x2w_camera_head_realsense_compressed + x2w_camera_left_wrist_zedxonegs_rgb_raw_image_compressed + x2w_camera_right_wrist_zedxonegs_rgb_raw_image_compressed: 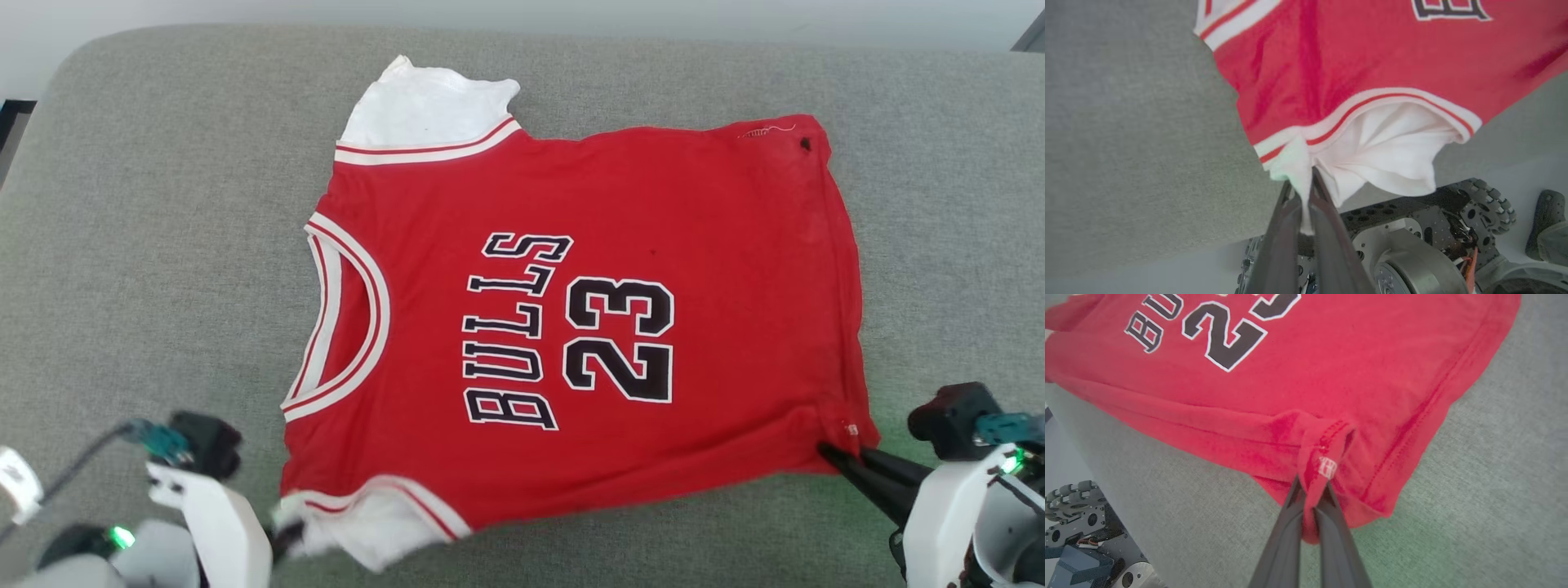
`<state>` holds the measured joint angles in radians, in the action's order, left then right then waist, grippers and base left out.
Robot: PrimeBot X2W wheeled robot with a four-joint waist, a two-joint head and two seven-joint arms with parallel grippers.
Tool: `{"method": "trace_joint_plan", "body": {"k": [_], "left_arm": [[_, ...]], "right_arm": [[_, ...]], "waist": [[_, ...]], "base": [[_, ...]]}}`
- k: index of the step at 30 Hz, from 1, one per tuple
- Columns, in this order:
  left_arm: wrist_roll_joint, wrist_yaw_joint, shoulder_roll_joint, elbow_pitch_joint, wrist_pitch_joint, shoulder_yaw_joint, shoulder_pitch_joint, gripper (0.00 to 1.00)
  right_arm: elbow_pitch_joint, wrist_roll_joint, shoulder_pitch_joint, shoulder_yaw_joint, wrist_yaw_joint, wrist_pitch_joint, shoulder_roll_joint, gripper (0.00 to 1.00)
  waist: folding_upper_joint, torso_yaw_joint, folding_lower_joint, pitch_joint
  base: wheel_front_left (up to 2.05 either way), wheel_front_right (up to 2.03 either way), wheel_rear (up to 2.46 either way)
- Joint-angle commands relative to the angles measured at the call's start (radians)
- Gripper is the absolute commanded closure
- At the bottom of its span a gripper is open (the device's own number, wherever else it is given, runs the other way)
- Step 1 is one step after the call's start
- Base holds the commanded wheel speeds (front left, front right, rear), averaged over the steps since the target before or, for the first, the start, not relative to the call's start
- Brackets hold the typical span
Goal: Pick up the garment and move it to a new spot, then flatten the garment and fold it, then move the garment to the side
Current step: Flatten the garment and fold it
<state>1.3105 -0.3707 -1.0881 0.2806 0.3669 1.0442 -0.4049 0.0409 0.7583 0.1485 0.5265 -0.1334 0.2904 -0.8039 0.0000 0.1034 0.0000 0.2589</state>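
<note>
Grey woven upholstery (147, 245) forms the work surface, with its far edge at 12 o'clock in the head view.

Nearest items, left side: the left gripper (1303, 185) sits at 7 o'clock in the head view. Its fingers are pressed together, pinching a tuft of the white lining (1392, 155) at the near armhole of the garment (653, 204). The left wrist view shows cloth caught between both fingers. A wheeled base (1412, 245) shows below the surface edge in that view.

Nearest items, right side: the right gripper (1312, 489) sits at 4 o'clock in the head view. Its fingers are pressed together, pinching the near hem corner. A small white tag (1327, 467) sits just above the pinch.

Garment: it lies on the middle of the surface, front face up and largely flat. The long axis runs from 9 to 3 o'clock. The neckline (343, 318) points to 9 o'clock and the hem (849, 269) to 3 o'clock. A shallow ridge of cloth runs along the near side edge between the two pinch points. The lettering "BULLS" (506, 335) and the number "23" (620, 339) read from 6 toward 12 o'clock, with the tops of the characters toward 9 o'clock.

Far side: the far armhole lies at 11 o'clock, its white lining turned out and flat on the surface. The far hem corner lies at 1 o'clock and carries a small dark spot (806, 144).
</note>
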Motion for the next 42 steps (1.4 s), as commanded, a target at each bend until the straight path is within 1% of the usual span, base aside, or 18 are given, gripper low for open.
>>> {"method": "trace_joint_plan", "body": {"k": [1,5,8,10,13,15,18,25,26,31,35,36,37,38,39,40,41,42], "left_arm": [[-0.013,-0.01,-0.018,0.009,-0.012,-0.021,-0.029,1.0],[-0.074,0.003,-0.056,0.029,-0.011,-0.056,-0.104,1.0],[-0.134,0.033,-0.071,0.013,-0.001,-0.08,-0.183,1.0],[-0.178,0.059,-0.067,-0.01,0.014,-0.091,-0.241,1.0],[-0.234,0.109,-0.042,-0.067,0.045,-0.102,-0.335,1.0],[-0.265,0.15,-0.011,-0.121,0.062,-0.102,-0.394,1.0],[-0.308,0.211,0.06,-0.225,0.072,-0.099,-0.478,1.0],[-0.344,0.329,0.225,-0.518,0.062,-0.075,-0.609,1.0],[-0.344,0.329,0.225,-0.518,0.062,-0.075,-0.609,1.0],[-0.344,0.4,0.325,-0.718,0.052,-0.052,-0.649,1.0],[-0.32,0.436,0.391,-0.859,0.066,-0.04,-0.659,1.0],[-0.31,0.443,0.405,-0.89,0.069,-0.039,-0.658,1.0],[-0.296,0.448,0.418,-0.918,0.074,-0.042,-0.658,1.0],[-0.282,0.452,0.427,-0.946,0.081,-0.046,-0.66,1.0],[-0.276,0.455,0.434,-0.968,0.085,-0.049,-0.663,0.8],[-0.271,0.457,0.44,-0.987,0.089,-0.053,-0.669,0.6],[-0.264,0.459,0.442,-1.004,0.092,-0.057,-0.675,0.28],[-0.26,0.462,0.443,-1.014,0.096,-0.058,-0.68,0.0]], "right_arm": [[0.03,-0.024,-0.032,-0.046,0.005,0.009,0.017,1.0],[0.093,-0.069,-0.078,-0.171,0.005,0.038,0.073,1.0],[0.135,-0.112,-0.085,-0.254,0.005,0.068,0.124,1.0],[0.159,-0.138,-0.068,-0.296,0.005,0.095,0.165,1.0],[0.174,-0.173,-0.019,-0.322,0.005,0.137,0.199,1.0],[0.169,-0.195,0.027,-0.323,0.005,0.154,0.213,1.0],[0.139,-0.212,0.102,-0.309,0.005,0.167,0.229,1.0],[-0.011,-0.227,0.28,-0.25,0.005,0.186,0.247,1.0],[-0.011,-0.227,0.28,-0.25,0.005,0.186,0.247,1.0],[-0.134,-0.216,0.373,-0.199,0.005,0.226,0.284,1.0],[-0.214,-0.205,0.419,-0.15,0.005,0.253,0.299,1.0],[-0.227,-0.198,0.428,-0.137,0.005,0.257,0.303,0.84],[-0.239,-0.193,0.44,-0.126,0.005,0.258,0.306,0.72],[-0.249,-0.19,0.449,-0.115,0.005,0.262,0.306,0.58],[-0.257,-0.186,0.456,-0.106,0.005,0.264,0.306,0.27],[-0.265,-0.182,0.462,-0.1,0.005,0.265,0.304,0.0],[-0.271,-0.175,0.467,-0.095,0.005,0.266,0.302,0.0],[-0.271,-0.172,0.47,-0.087,0.005,0.269,0.295,0.0]], "waist": [[0.0,-0.001,0.0,0.002],[0.0,-0.009,0.0,0.014],[0.0,-0.019,0.0,0.028],[0.0,-0.026,0.0,0.04],[0.0,-0.035,0.0,0.065],[0.0,-0.039,0.0,0.084],[0.0,-0.043,0.0,0.114],[0.0,-0.051,0.0,0.176],[0.0,-0.051,0.0,0.176],[0.0,-0.057,0.0,0.204],[0.0,-0.059,0.0,0.214],[0.0,-0.06,0.0,0.215],[0.0,-0.061,0.0,0.215],[0.0,-0.062,0.0,0.215],[0.0,-0.063,0.0,0.212],[0.0,-0.064,0.0,0.208],[0.0,-0.064,0.0,0.201],[0.0,-0.063,0.0,0.194]], "base": [[0.0,0.0,0.0],[0.0,0.0,0.0],[0.0,0.0,0.0],[0.0,0.0,0.0],[0.0,0.0,0.0],[0.0,0.0,0.0],[0.0,0.0,0.0],[0.0,0.0,0.0],[0.0,0.0,0.0],[0.0,0.0,0.0],[0.0,0.0,0.0],[0.0,0.0,0.0],[0.0,0.0,0.0],[0.0,0.0,0.0],[0.0,0.0,0.0],[0.0,0.0,0.0],[0.0,0.0,0.0],[0.0,0.0,0.0]]}}
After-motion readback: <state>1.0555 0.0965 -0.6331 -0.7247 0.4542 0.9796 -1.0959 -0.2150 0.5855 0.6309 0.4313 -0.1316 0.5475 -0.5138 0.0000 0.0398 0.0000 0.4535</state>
